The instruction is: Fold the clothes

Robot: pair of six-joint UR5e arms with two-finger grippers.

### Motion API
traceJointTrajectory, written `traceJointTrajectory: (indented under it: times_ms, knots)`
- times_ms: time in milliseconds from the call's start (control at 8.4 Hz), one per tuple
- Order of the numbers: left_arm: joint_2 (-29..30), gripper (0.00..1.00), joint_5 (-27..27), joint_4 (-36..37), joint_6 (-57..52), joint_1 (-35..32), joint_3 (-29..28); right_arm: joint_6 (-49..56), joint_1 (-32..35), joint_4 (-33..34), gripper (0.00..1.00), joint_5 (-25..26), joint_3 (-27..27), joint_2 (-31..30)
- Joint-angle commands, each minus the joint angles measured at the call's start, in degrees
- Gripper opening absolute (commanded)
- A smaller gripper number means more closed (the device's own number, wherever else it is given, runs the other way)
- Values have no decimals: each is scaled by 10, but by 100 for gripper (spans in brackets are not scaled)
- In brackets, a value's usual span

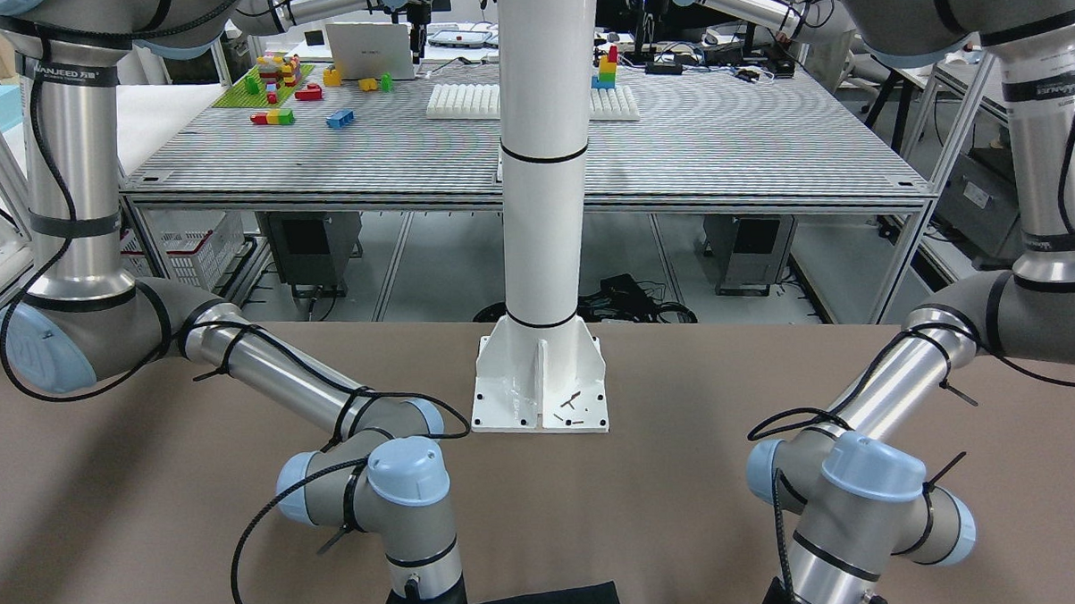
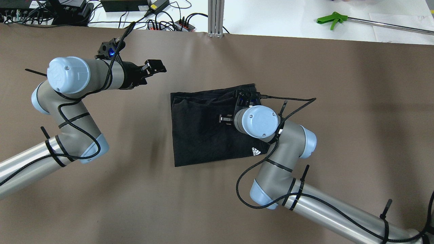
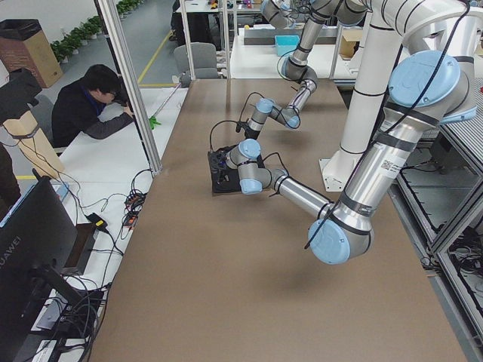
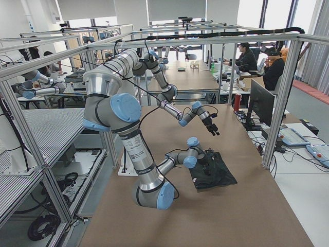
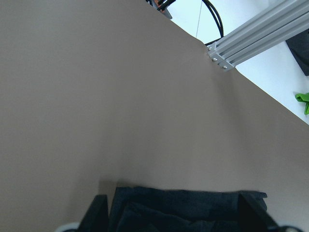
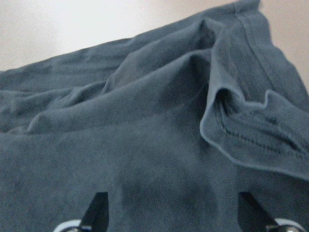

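The clothes (image 2: 200,132) are one black garment, folded into a rough rectangle at the middle of the brown table (image 2: 356,101). A small white logo (image 2: 256,151) shows at its near right corner. My right gripper (image 2: 223,118) hovers just over the garment's right half. In the right wrist view it (image 6: 174,195) is open, its fingers (image 6: 96,212) wide apart above wrinkled cloth with a hemmed fold (image 6: 241,135). My left gripper (image 2: 155,66) is raised to the far left of the garment, holding nothing. The left wrist view shows it (image 5: 176,198) open, the garment's edge (image 5: 183,208) beyond it.
Cables and power strips (image 2: 162,24) and an aluminium post (image 2: 216,17) line the table's far edge. A green-handled tool (image 2: 330,20) lies on the white bench beyond. The robot's white pedestal (image 1: 540,373) stands at the near edge. A seated person (image 3: 94,105) works beside the table.
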State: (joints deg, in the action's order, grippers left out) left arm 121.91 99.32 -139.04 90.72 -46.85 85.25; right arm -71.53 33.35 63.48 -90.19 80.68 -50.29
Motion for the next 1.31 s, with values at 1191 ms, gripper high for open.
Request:
traceJointTrajectory:
  times_ms: [1191]
  knots:
    - [-45,95,148,191,-461,-263,-6,676,399,104,94,-170,-45,-137]
